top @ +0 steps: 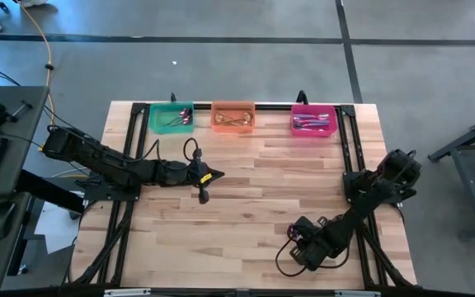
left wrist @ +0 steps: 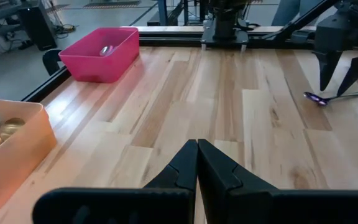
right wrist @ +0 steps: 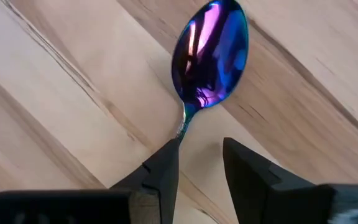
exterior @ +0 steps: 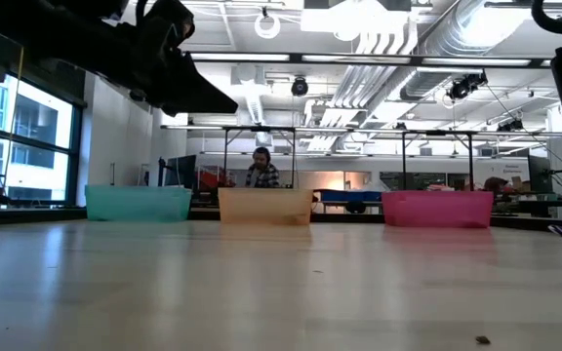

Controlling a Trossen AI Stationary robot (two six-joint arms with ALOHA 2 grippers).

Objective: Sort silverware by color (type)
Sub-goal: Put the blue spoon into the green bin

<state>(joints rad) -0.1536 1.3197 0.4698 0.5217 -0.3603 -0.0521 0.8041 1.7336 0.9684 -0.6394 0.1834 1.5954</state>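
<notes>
Over the neck of the spoon (right wrist: 210, 53), the right gripper (right wrist: 201, 158) stands part open near the table's (top: 246, 198) front right; one finger (right wrist: 160, 168) touches the handle, nothing gripped yet. The spoon lies flat, iridescent bowl pointing away from the fingers, its long axis running back under one of them. The left gripper (left wrist: 197, 163) (pinched shut, empty) hovers mid-table, well apart. The pink bin (top: 313, 121), beside the orange bin (top: 233, 116) and green bin (top: 171, 117), waits along the far edge, with nothing in the way.

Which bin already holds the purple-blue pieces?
The green bin, at the left end of the row: purple-blue silverware lies in it. The orange bin holds gold pieces, the pink bin silver ones.
</notes>
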